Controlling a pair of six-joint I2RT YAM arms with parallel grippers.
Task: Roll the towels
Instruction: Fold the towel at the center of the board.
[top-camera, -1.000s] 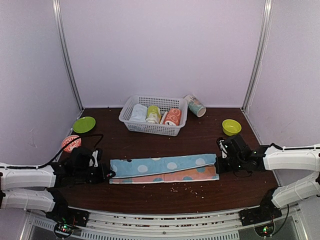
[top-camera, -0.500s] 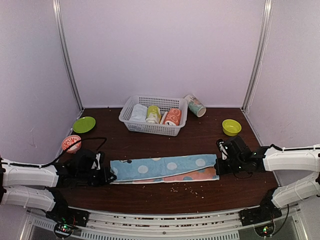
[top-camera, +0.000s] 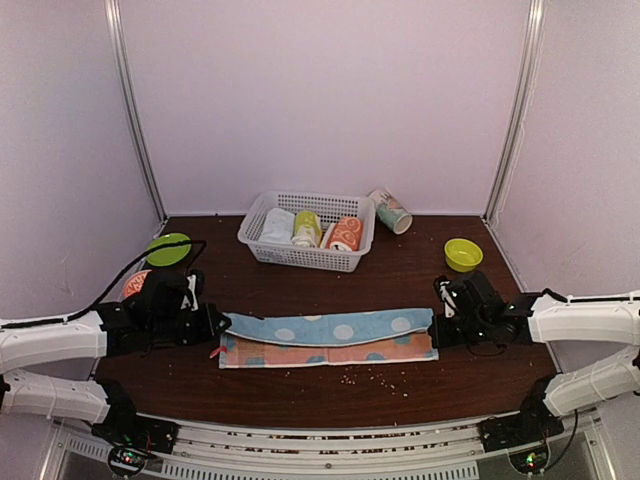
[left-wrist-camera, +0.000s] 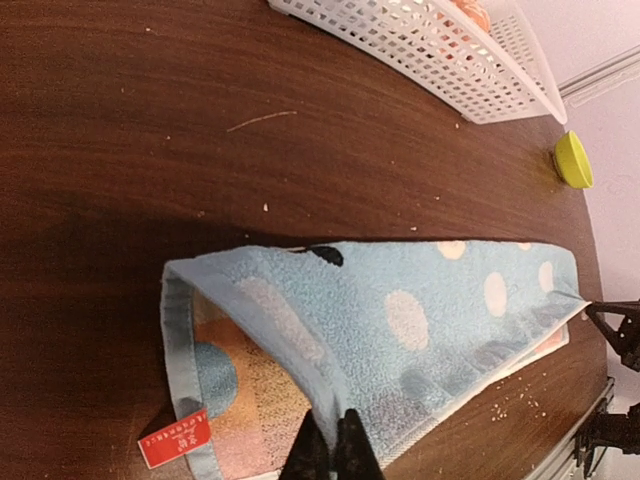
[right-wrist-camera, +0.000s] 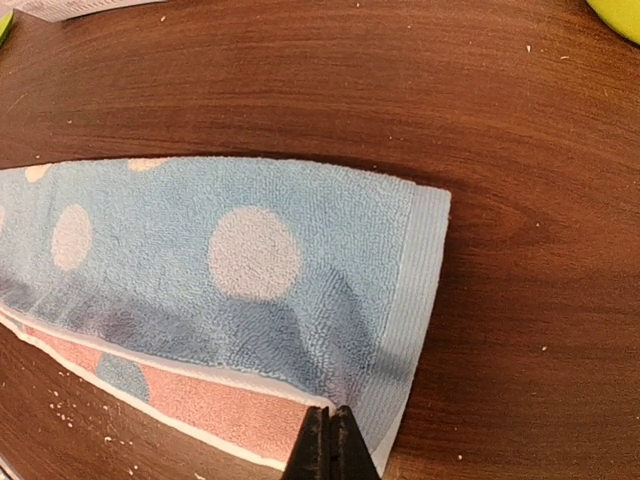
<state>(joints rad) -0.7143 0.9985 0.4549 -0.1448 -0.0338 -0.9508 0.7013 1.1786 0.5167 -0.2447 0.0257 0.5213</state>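
Left gripper (top-camera: 214, 326): I see its jaws pinched shut on the left end of the light blue, white-spotted cloth towel (top-camera: 330, 328).
Right gripper (top-camera: 436, 328): clamped closed on that towel's right end.
Towel: stretched left to right on the dark brown wooden table (top-camera: 400, 285), near of centre.
Peach-orange cloth layer (top-camera: 340, 354): shows beneath, along the near edge.
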